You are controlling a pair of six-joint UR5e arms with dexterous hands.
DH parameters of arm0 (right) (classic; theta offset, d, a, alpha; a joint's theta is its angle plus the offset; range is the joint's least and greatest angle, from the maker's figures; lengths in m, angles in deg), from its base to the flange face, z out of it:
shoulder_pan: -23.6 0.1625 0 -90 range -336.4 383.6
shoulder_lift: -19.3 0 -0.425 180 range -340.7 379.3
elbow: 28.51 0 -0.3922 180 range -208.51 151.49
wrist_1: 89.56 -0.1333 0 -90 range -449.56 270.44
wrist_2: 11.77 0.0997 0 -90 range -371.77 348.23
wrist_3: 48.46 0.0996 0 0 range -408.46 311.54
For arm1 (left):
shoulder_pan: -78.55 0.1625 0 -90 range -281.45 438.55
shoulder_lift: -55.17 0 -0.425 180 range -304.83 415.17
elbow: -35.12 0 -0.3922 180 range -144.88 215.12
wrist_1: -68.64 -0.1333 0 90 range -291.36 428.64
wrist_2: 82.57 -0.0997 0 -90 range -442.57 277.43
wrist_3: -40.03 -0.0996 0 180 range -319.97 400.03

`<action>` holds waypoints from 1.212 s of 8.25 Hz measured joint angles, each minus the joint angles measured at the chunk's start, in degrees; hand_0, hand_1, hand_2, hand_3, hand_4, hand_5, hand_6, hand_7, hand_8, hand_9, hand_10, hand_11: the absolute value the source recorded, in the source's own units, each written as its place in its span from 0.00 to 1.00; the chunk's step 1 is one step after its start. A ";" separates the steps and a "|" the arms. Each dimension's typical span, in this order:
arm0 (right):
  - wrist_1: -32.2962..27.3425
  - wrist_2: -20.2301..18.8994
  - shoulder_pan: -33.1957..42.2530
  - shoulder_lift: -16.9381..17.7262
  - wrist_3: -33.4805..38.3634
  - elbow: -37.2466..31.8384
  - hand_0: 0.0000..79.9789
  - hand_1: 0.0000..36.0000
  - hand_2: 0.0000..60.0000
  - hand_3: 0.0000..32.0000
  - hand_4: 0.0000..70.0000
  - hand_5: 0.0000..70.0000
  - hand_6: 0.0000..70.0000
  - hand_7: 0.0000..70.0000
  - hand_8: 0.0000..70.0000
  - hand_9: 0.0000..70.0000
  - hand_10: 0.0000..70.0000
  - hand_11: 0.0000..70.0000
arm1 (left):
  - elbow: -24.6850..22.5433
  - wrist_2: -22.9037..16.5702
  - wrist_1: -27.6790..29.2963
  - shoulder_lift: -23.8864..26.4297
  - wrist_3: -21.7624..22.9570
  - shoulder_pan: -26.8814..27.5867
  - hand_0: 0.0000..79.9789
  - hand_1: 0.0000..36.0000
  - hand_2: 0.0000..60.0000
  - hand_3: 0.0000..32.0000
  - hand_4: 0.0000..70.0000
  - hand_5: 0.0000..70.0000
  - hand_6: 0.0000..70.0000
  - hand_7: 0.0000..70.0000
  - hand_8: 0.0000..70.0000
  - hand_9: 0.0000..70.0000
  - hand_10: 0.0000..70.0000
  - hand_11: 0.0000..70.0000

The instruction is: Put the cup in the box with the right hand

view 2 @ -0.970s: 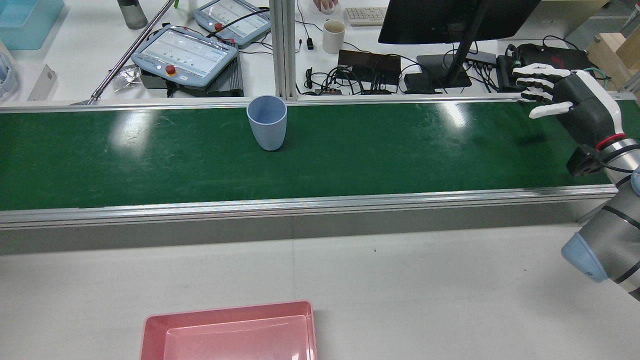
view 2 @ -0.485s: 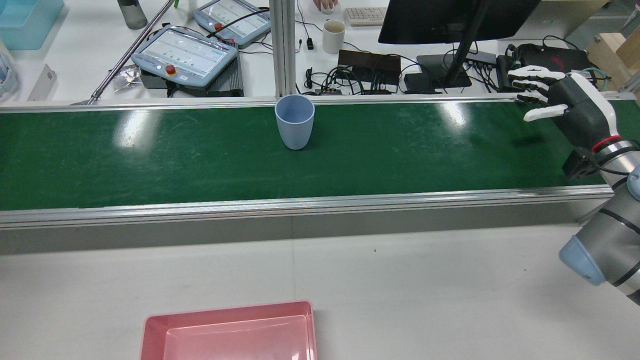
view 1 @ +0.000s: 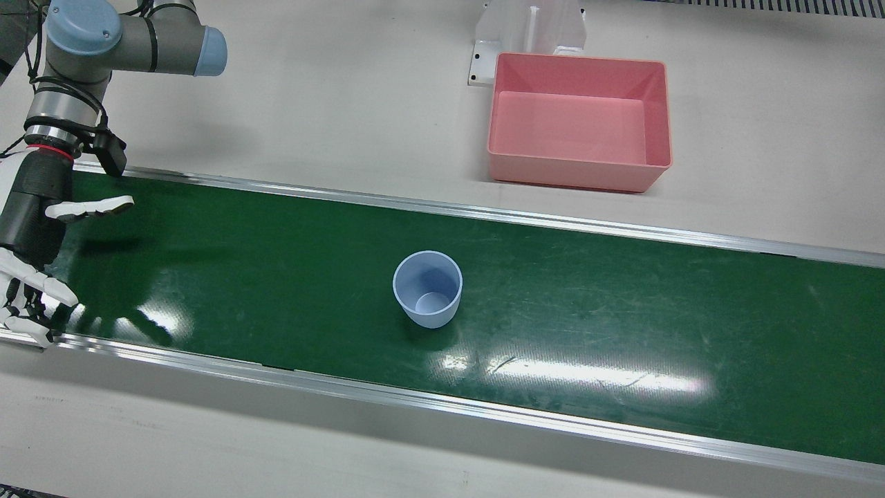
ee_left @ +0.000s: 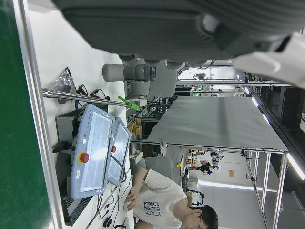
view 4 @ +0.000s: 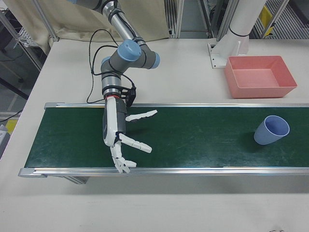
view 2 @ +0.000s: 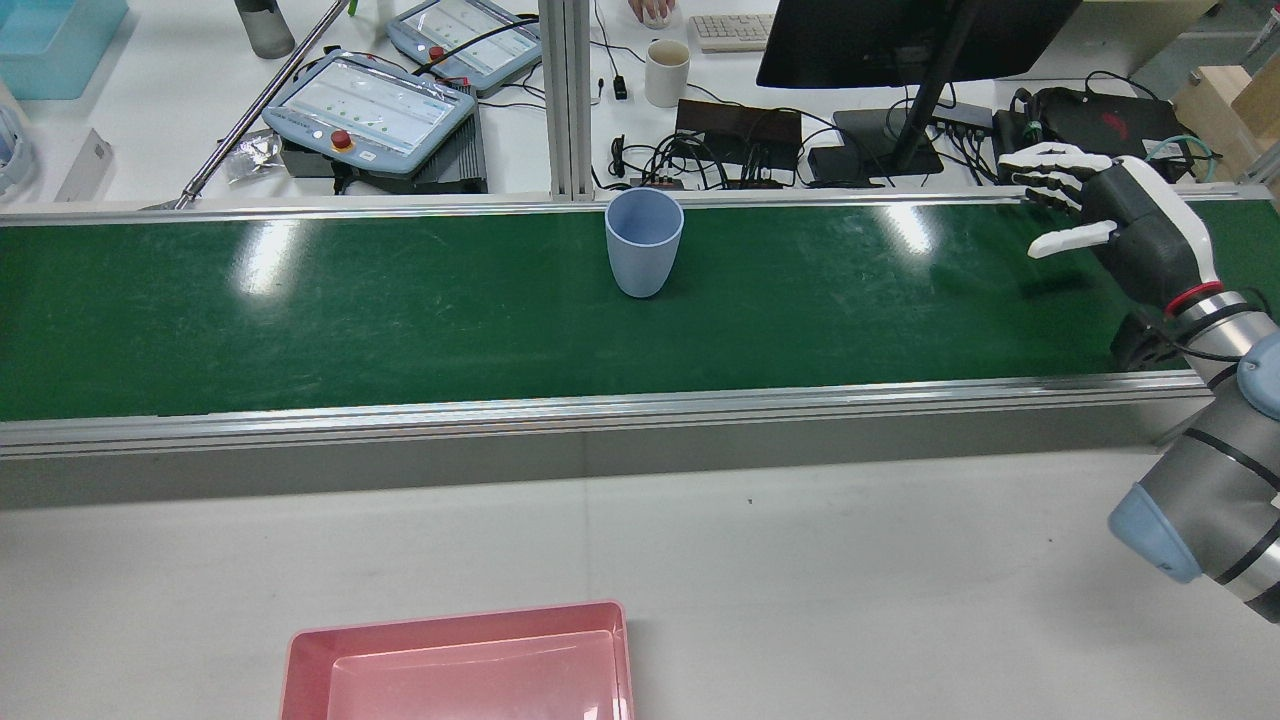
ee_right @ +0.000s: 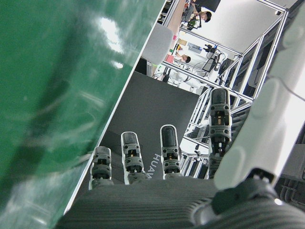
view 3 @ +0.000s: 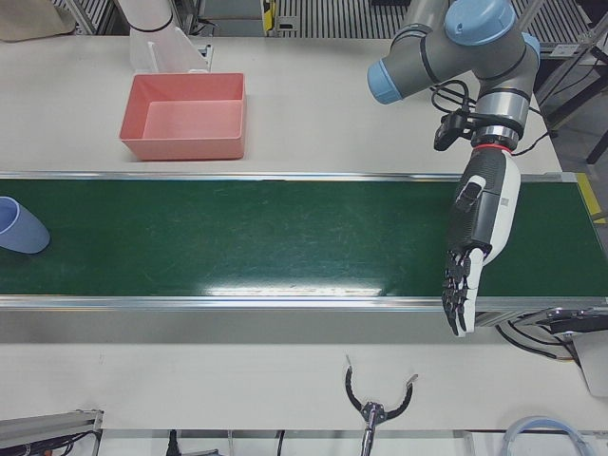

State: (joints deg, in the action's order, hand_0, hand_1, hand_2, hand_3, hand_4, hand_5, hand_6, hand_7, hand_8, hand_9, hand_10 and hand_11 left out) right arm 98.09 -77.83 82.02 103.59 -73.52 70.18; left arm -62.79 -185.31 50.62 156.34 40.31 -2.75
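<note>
Robotics lab (conveyor belt [view 2: 400, 300], teach pendants [view 2: 370, 105])

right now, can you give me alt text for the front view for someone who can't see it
A light blue cup stands upright and empty mid-way along a green conveyor belt, untouched. The right hand hovers open over the belt's far left end, and an empty pink box sits on the white table beyond the belt.
</note>
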 measured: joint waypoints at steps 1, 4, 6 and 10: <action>-0.01 0.03 -0.51 0.00 -0.28 -0.12 0.63 0.07 0.00 0.78 0.44 0.08 0.09 0.57 0.22 0.29 0.16 0.23 | 0.00 0.00 0.00 0.00 0.02 0.00 0.00 0.00 0.00 0.00 0.00 0.00 0.00 0.00 0.00 0.00 0.00 0.00; 0.00 0.06 -0.98 0.00 -0.51 -0.22 0.63 0.07 0.00 0.78 0.44 0.08 0.09 0.57 0.22 0.29 0.16 0.23 | 0.00 0.00 0.00 0.00 0.01 0.00 0.00 0.00 0.00 0.00 0.00 0.00 0.00 0.00 0.00 0.00 0.00 0.00; 0.00 0.06 -1.02 0.00 -0.52 -0.14 0.63 0.08 0.00 0.79 0.44 0.08 0.09 0.57 0.22 0.29 0.15 0.23 | 0.00 0.00 0.00 0.00 0.03 0.00 0.00 0.00 0.00 0.00 0.00 0.00 0.00 0.00 0.00 0.00 0.00 0.00; 0.04 0.06 -1.02 0.00 -0.55 -0.25 0.63 0.08 0.00 0.76 0.47 0.08 0.09 0.57 0.22 0.29 0.15 0.23 | 0.00 0.00 0.00 0.00 -0.02 0.00 0.00 0.00 0.00 0.00 0.00 0.00 0.00 0.00 0.00 0.00 0.00 0.00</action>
State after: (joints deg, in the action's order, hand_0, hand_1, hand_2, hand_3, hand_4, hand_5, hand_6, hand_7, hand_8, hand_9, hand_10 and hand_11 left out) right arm 98.13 -77.77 81.00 103.59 -74.07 69.93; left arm -62.79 -185.31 50.63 156.34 40.29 -2.75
